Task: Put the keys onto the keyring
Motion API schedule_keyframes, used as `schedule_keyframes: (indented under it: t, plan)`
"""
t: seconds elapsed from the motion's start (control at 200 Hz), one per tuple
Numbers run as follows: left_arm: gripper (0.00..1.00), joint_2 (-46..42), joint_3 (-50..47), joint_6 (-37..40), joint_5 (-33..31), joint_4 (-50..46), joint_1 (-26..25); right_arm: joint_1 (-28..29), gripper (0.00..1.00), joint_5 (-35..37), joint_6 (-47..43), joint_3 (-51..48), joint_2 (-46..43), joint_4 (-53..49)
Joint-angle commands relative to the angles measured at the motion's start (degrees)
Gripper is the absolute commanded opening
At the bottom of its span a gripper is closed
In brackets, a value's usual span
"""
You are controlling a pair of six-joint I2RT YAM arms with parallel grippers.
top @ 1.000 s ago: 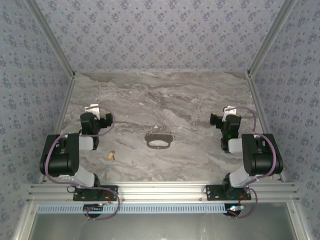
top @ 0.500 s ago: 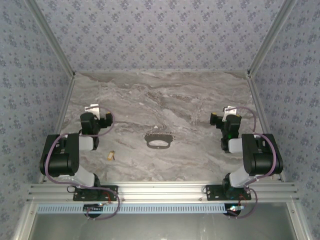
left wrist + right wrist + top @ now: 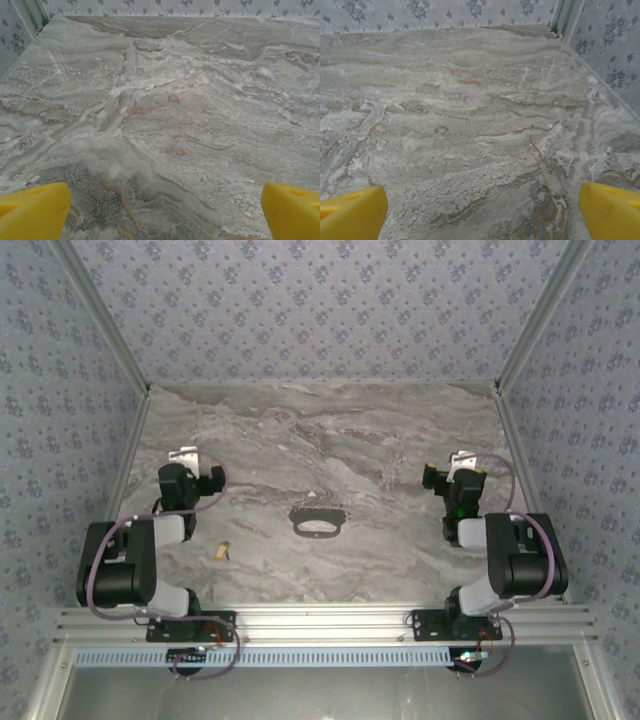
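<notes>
The keyring (image 3: pixel 318 521), a thin grey oval loop, lies flat on the marble table (image 3: pixel 330 430) near the middle. A tiny brass key (image 3: pixel 221 552) lies to its left, close to the left arm's base. My left gripper (image 3: pixel 186 460) hovers at the left side, behind the key and well apart from it. My right gripper (image 3: pixel 459 466) hovers at the right side, far from the ring. In the left wrist view the yellow fingers (image 3: pixel 33 210) stand wide apart over bare marble; the left gripper (image 3: pixel 165 212) is open. The right gripper (image 3: pixel 482 212) is open too, with nothing between its fingers (image 3: pixel 351 212).
Patterned walls and aluminium posts (image 3: pixel 128 445) close in the table on the left, right and back. A metal rail (image 3: pixel 320 623) runs along the near edge, carrying both arm bases.
The left arm's elbow has sunk slightly down and to the left; the right arm has shifted very little. Key and keyring lie where they were. Both grippers stay open.
</notes>
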Motion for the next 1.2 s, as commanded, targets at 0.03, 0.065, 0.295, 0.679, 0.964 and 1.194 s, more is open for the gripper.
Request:
schedule_keyframes:
  t: [0.03,0.065,0.295,0.679,0.964,1.194]
  plan:
    - [0.98,-3.7,2.3,1.0,0.0,-5.0,-0.8,1.1,1.0,3.5,0.2,2.7,-5.6,-7.5]
    - [0.98,-4.6,2.6,1.1,-0.5,-6.0,-1.0,1.2,1.0,3.9,0.2,3.1,-6.8,-9.1]
    - [0.98,-10.2,7.5,-1.3,-2.5,-18.1,-2.0,0.3,1.0,-5.2,11.2,10.1,-15.1,-25.7]
    - [0.98,-20.5,15.1,-19.3,-2.6,-38.2,-6.7,-6.6,0.99,-36.1,31.2,17.7,-13.1,-35.6]
    - [0.98,-25.3,18.9,-28.4,-1.1,-53.3,-11.6,12.8,0.84,-28.2,21.0,16.7,-17.3,-53.1]
    - [0.98,-25.9,19.7,-33.3,-0.9,-58.7,-16.7,24.8,0.75,-21.7,20.5,11.6,-16.7,-53.6]
